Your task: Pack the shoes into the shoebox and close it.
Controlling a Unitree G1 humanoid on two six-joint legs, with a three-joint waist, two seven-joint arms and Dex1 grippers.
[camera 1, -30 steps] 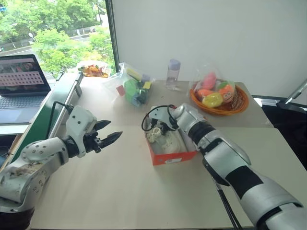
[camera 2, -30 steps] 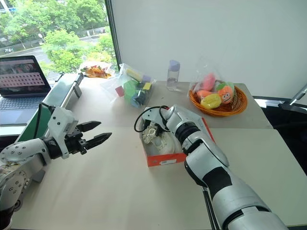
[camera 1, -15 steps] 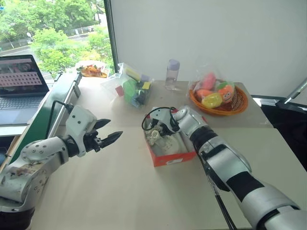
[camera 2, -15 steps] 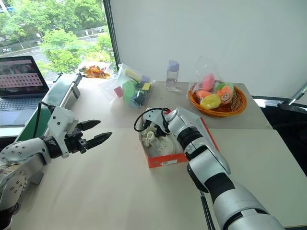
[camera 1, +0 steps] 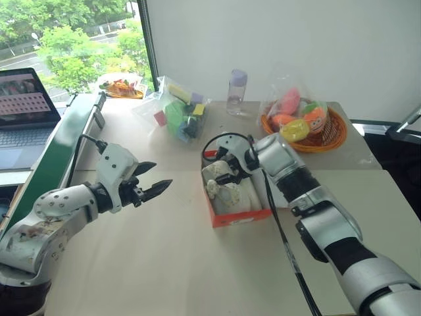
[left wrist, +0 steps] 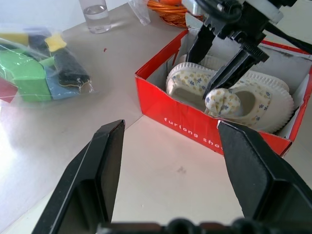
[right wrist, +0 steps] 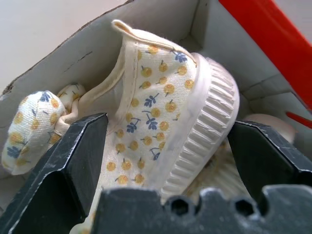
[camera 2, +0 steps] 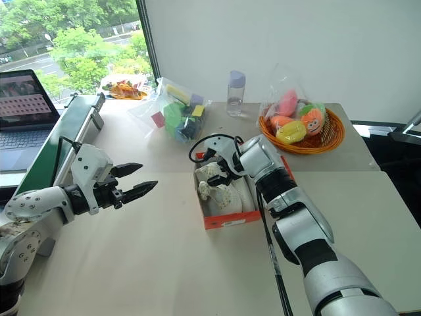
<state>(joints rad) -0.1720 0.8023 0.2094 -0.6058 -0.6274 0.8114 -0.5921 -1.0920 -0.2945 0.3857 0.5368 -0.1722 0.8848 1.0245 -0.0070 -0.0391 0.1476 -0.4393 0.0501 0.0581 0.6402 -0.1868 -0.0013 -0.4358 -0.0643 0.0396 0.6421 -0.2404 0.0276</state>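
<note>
Red-orange shoebox (camera 2: 227, 220) at table centre, open, lid hanging off its far right side toward 2 o'clock. Two cream shoes (camera 2: 220, 191) with small flower print lying inside, side by side, knotted bows up. Right gripper (camera 2: 218, 172) poised over the box's far end, pointing down and toward 9 o'clock, black fingers spread wide on either side of one shoe's heel and ribbed sole (right wrist: 204, 131), no pad clearly touching it; seen from the left wrist, fingertips hang just above the nearer shoe's bow (left wrist: 222, 102) inside the red wall. Left gripper (camera 2: 137, 181) at 9 o'clock from the box, well apart from it, held above the bare beige table (camera 2: 158, 263), pointing toward 3 o'clock at the box, fingers parted and holding nothing. Clear bag of coloured foam blocks (camera 2: 176, 115) at 11 o'clock from the box, near the window. Clear plastic bottle (camera 2: 235, 93) with a pale purple cap at 12 o'clock, upright by the wall. Orange woven basket (camera 2: 302, 131) of bright toys under clear wrap at 1 o'clock, just beyond the lid. Open laptop (camera 2: 26, 105) far off at 10 o'clock, on a separate surface past a green rail (camera 2: 59, 135).
</note>
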